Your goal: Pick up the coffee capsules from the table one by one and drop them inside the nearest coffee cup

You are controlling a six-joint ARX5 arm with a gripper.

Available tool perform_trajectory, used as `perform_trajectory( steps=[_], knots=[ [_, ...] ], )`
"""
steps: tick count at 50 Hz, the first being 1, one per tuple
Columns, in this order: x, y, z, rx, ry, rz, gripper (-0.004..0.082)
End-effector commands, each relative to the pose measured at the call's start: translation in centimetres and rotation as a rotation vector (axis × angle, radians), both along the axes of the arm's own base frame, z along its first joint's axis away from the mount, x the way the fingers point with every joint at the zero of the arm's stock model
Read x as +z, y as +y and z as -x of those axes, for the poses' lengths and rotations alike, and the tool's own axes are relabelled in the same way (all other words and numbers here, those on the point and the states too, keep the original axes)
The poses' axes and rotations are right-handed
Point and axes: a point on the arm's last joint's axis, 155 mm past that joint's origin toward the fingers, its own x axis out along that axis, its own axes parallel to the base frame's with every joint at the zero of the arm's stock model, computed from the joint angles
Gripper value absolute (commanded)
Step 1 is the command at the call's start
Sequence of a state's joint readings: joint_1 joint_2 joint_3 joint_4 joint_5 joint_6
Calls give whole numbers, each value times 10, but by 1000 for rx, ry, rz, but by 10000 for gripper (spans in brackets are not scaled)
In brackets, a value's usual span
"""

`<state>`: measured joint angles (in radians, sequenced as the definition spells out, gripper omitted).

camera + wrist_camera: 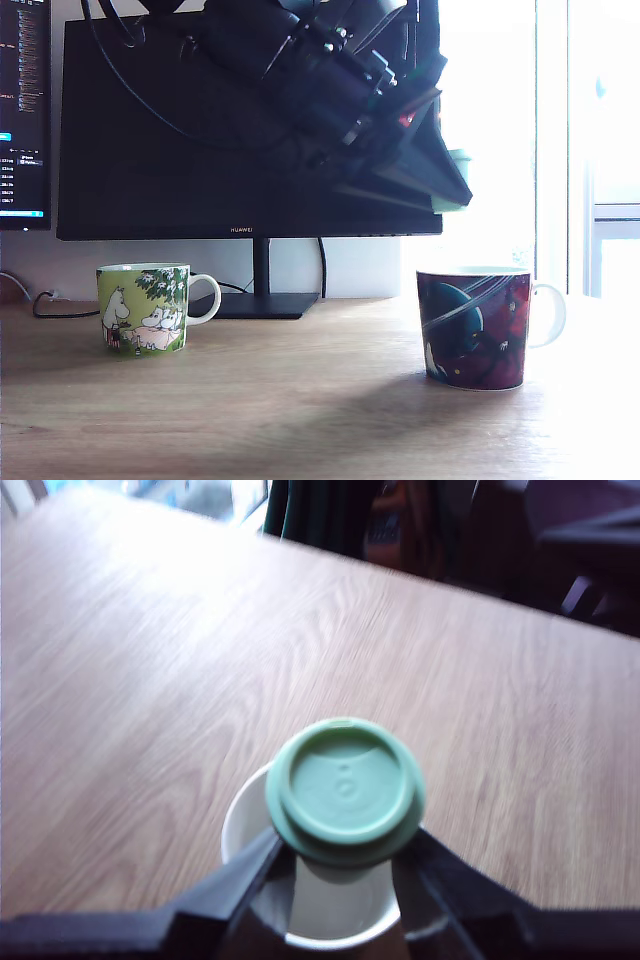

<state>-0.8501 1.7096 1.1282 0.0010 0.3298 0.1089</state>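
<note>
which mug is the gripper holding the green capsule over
On the wooden desk before the monitor stand two mugs. It is the dark blue-and-red mug on the exterior view's right, under the gripper; the other is light green.

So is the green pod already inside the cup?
No, the mint green capsule sits pinched in the gripper, above the white inside of the dark mug.

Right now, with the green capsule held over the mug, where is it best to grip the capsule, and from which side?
Grip the tapered body just behind the wide rim, as the gripper does: its fingers press two opposite sides of the mint green capsule. The rim is wider than the body, which probably helps against slipping. Its round shape favours no side.
</note>
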Motion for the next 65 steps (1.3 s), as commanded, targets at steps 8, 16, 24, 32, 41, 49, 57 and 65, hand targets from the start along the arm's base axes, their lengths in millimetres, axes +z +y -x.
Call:
perform_trajectory(
  steps=[8,16,24,32,41,49,57,65],
  knots=[
    [0,-3,-3,-6,3,-40,198],
    [-6,-5,-3,-2,26,-80,198],
    [-14,-8,-6,-21,54,-144,198],
    [-16,-13,-7,-36,84,-197,198],
    [-20,-14,-8,-45,129,-256,198],
    [-32,-14,-4,-55,161,-298,198],
    [-40,-10,2,-69,176,-330,198],
    [-40,-9,2,-68,180,-334,198]
  ],
)
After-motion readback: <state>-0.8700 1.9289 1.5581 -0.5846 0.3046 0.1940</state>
